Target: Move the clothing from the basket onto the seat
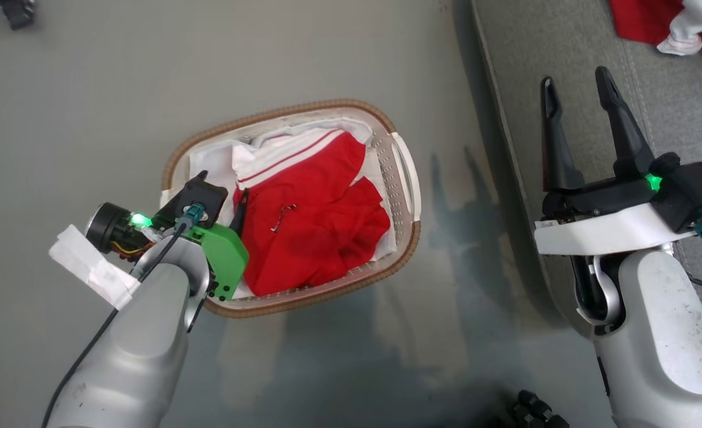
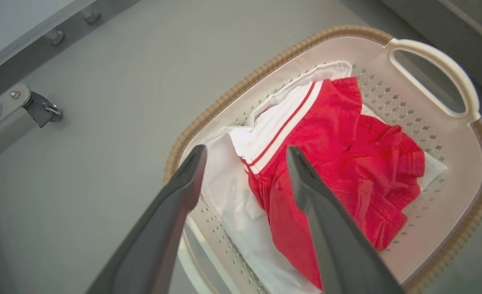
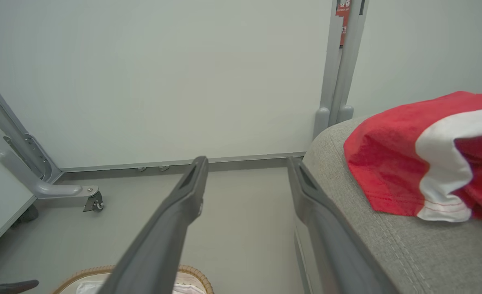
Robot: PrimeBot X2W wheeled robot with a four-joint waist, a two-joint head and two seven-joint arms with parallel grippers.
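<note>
One red garment (image 1: 315, 220) with white striped trim lies crumpled in the cream basket (image 1: 291, 110) on the floor. My left gripper (image 1: 223, 199) hangs open over the basket's left end. In the left wrist view its fingers (image 2: 247, 151) straddle the garment's white trim (image 2: 273, 126) from above, apart from the cloth. Another red and white garment (image 1: 642, 21) rests on the grey seat (image 1: 535, 35) at the far right. My right gripper (image 1: 575, 80) stands open and empty at the seat's left edge, with that garment (image 3: 387, 163) to its right in the right wrist view (image 3: 247, 161).
A white liner sheet (image 2: 224, 192) lies under the garment in the basket (image 2: 265, 69). A grey frame leg with a caster (image 3: 92, 200) stands by the pale wall (image 3: 163, 81). A dark object (image 1: 535, 410) sits at the head view's bottom edge. The seat's side drops to the floor (image 1: 475, 178).
</note>
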